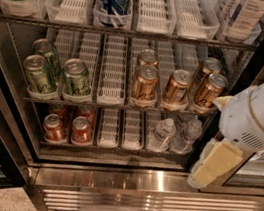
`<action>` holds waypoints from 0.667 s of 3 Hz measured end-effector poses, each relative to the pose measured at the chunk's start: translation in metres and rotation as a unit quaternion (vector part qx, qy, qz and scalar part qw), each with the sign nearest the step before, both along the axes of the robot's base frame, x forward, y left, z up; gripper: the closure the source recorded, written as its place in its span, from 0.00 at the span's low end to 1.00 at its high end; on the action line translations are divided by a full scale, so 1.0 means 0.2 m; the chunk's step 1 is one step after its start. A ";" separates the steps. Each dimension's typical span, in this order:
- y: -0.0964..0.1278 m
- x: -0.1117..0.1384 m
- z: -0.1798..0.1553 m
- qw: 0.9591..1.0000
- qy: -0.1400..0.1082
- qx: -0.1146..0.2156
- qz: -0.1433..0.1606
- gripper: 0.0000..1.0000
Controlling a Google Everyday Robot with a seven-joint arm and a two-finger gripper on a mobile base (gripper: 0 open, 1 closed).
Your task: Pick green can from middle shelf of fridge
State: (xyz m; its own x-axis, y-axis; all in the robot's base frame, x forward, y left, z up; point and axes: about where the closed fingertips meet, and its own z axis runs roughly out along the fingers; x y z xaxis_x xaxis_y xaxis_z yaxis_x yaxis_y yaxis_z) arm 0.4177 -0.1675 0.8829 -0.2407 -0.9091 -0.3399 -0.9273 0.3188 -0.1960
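The green can point(77, 78) stands upright at the front left of the middle shelf point(112, 76) of the fridge point(157, 191), just beside two other green cans point(38, 77) and apart from the copper cans point(146, 83). The claw point(208, 174) hangs at lower right, well apart from it; it is spread wide open. The can is probably full, so fairly heavy, thin-walled and perhaps slick; a mid-body side grip looks best.

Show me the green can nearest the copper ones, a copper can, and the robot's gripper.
green can point(77, 78), camera view, its green side.
copper can point(146, 83), camera view, its side.
gripper point(201, 176), camera view, lower right, its pale tip end.
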 end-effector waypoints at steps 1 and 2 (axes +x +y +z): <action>0.13 -0.02 -0.13 1.000 -0.004 0.019 0.015 0.00; 0.20 -0.04 -0.21 0.999 -0.007 0.022 0.035 0.00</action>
